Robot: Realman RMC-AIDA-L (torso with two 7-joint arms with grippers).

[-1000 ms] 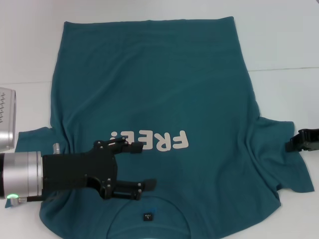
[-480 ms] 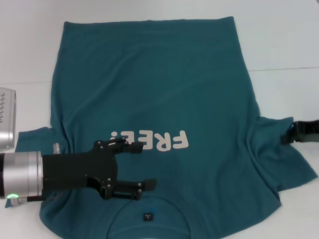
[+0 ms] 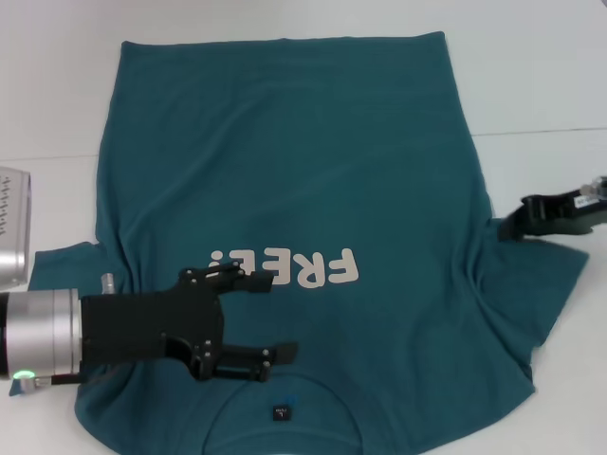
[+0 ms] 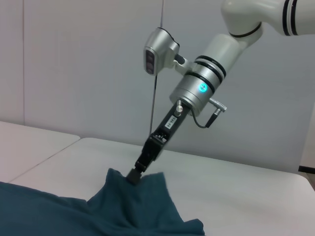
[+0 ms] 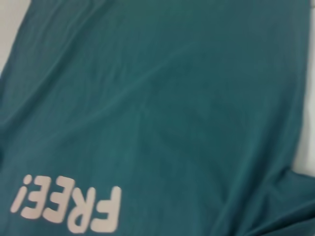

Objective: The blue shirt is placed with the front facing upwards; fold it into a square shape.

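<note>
The blue shirt [image 3: 303,161] lies flat on the white table, front up, with its white letters [image 3: 285,268] and dark neck label [image 3: 282,412] toward me. My left gripper [image 3: 273,316] hovers open over the chest near the collar, with nothing between its fingers. My right gripper [image 3: 517,224] is shut on the shirt's right sleeve at the shirt's right side. The left wrist view shows this gripper [image 4: 134,175] pinching the sleeve cloth [image 4: 142,206] and lifting it into a peak. The right wrist view shows the shirt body [image 5: 172,98] and letters [image 5: 69,206].
A silver box-like device [image 3: 11,227] sits at the left edge beside the left sleeve. Bare white table [image 3: 541,76] surrounds the shirt at the back and the right. A thin seam [image 3: 541,131] crosses the table.
My right gripper has moved inward and slightly farther from me, toward the shirt's body, drawing the sleeve with it. The sleeve's outer edge has pulled in. The left arm has stayed still.
</note>
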